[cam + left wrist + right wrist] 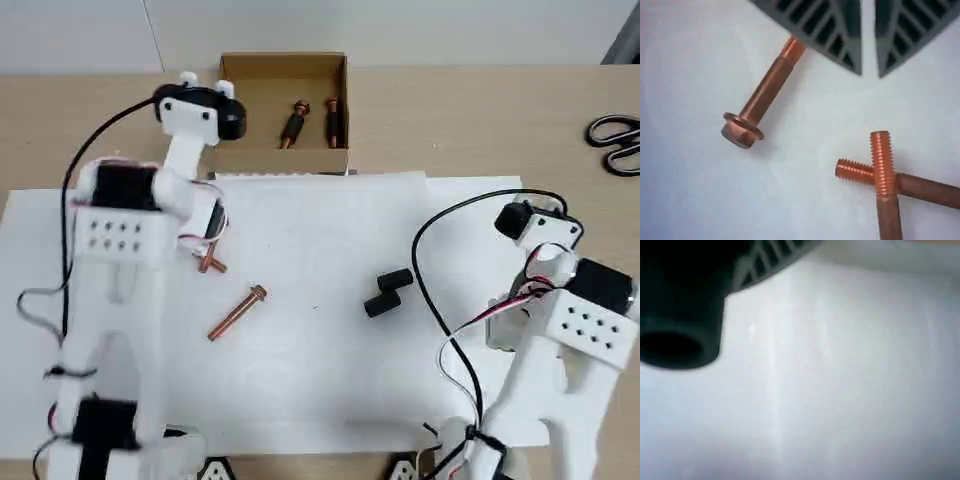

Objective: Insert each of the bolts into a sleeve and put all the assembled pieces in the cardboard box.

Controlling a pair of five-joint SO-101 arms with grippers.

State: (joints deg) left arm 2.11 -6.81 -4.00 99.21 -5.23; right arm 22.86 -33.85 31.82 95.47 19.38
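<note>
Bolt [237, 313] on its own lies left of centre in the high view, on the white sheet [320, 400] covering the counter [480, 120]. Its long axis runs diagonally, flanged head toward the upper right and threaded tip toward the lower left. A crossed pair [210, 263] of bolts sits just above it, close under the left arm's wrist. Two loose sleeves [388, 292] are mid-frame, touching each other, and two assembled pieces [295, 123] are already in the cardboard box [260, 110] at the top.

Left arm's fingers [835, 30] are parted with nothing between them, and one of them sits over the single bolt's threaded end, not its middle. Right arm's fingers [770, 260] look clamped on a sleeve [677, 340], bore facing the camera.

What I'd worry about: grab it that far out on the shank and the bolt could tip head-down once lifted, and then it won't line up with the bore. It's round too, so a nudge from one finger could roll it across the sheet. The crossed pair is near enough that a sloppy approach might knock it. And if the sleeve is held off-axis, the threads could catch on its rim.
</note>
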